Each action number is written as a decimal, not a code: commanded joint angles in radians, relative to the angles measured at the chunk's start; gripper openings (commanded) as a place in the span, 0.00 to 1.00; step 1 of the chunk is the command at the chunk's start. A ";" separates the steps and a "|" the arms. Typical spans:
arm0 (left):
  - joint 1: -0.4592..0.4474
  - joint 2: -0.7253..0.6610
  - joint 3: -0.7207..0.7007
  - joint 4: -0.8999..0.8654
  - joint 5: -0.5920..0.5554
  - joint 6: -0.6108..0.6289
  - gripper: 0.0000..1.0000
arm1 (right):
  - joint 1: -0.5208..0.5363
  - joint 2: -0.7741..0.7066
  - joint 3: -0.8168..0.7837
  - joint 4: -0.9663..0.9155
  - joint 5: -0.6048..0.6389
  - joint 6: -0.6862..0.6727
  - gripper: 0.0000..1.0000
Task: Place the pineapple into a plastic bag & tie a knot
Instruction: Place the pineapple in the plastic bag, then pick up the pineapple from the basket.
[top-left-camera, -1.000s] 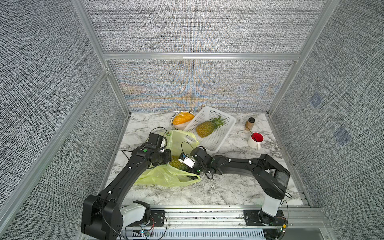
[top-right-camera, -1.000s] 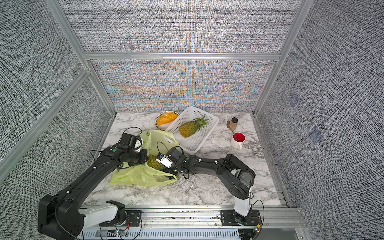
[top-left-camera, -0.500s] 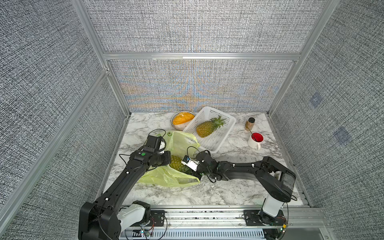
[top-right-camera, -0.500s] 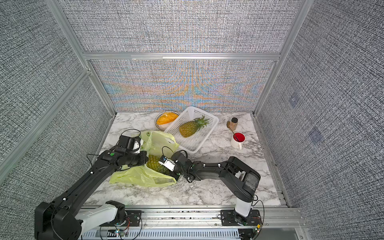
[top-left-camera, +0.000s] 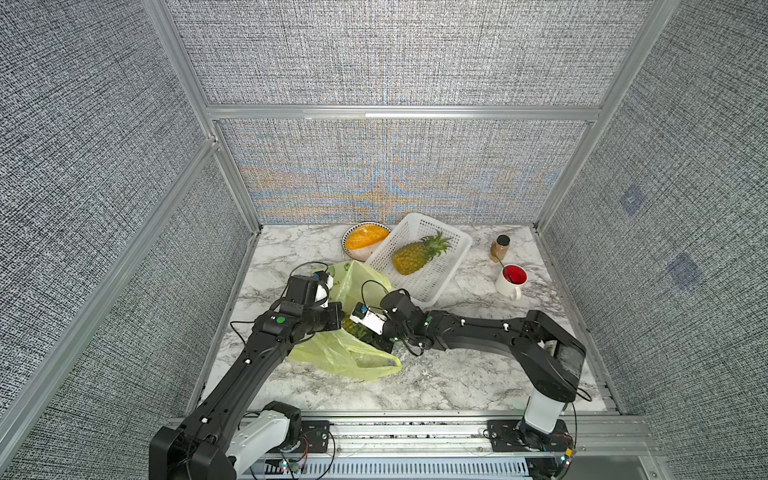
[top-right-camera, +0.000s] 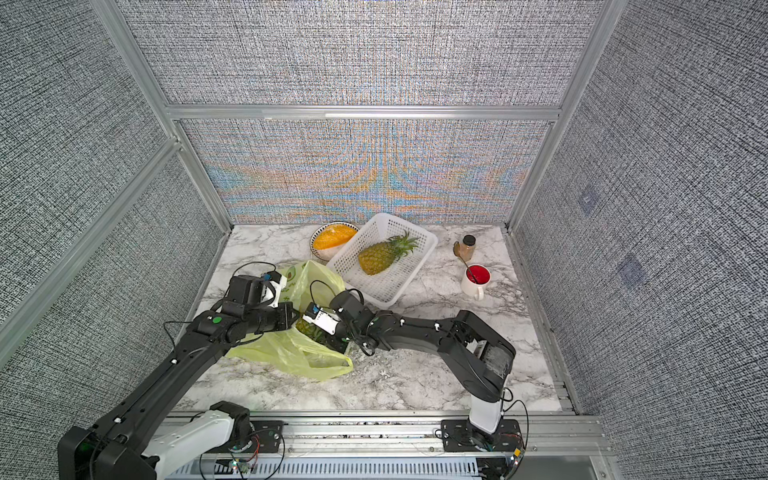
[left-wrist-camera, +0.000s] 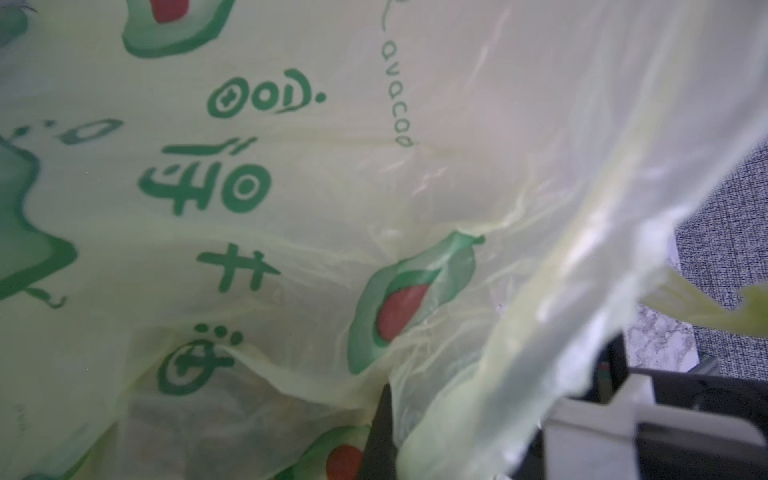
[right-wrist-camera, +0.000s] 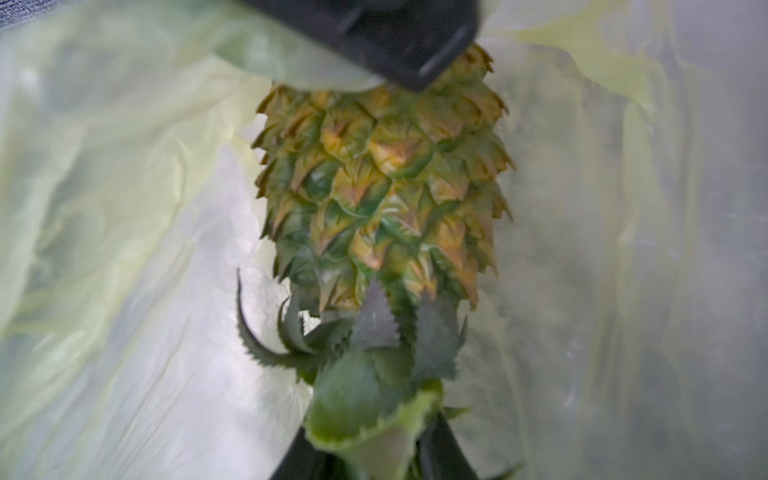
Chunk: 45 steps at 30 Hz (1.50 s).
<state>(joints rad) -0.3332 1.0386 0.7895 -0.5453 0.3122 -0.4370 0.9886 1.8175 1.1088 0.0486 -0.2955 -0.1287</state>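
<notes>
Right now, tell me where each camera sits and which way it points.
Top views: high above the front edge, looking down and back over the table; both arms show whole.
Left wrist: on the left arm, close against the plastic bag's printed film; one dark finger shows.
Right wrist: looking into the bag, along the pineapple; fingers flank its crown.
Shared: all views show the bag.

1. Two pineapples: basket pineapple (top-left-camera: 411, 258), bagged pineapple (right-wrist-camera: 382, 187).
2. One plastic bag (top-left-camera: 345, 359), yellow-green.
3. One white perforated basket (top-left-camera: 440, 286).
4. One bowl (top-left-camera: 357, 254), orange contents.
5. One white mug (top-left-camera: 509, 286), red liquid.
6. One brown jar (top-left-camera: 500, 248), black lid.
7. Two black robot arms: left arm (top-left-camera: 249, 374), right arm (top-left-camera: 478, 332).
</notes>
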 joint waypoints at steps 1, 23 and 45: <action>0.000 -0.011 -0.031 0.096 -0.012 -0.103 0.00 | 0.010 0.017 0.002 0.053 -0.069 0.040 0.00; 0.000 0.011 -0.090 0.087 -0.031 -0.052 0.00 | -0.073 -0.308 -0.068 -0.186 -0.085 0.064 0.98; 0.000 0.137 0.021 0.006 0.048 0.068 0.00 | -0.706 0.091 0.544 -0.394 0.093 -0.737 0.96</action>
<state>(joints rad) -0.3332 1.1584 0.7895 -0.5030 0.3439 -0.3855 0.2935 1.8633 1.6020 -0.3561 -0.3092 -0.6201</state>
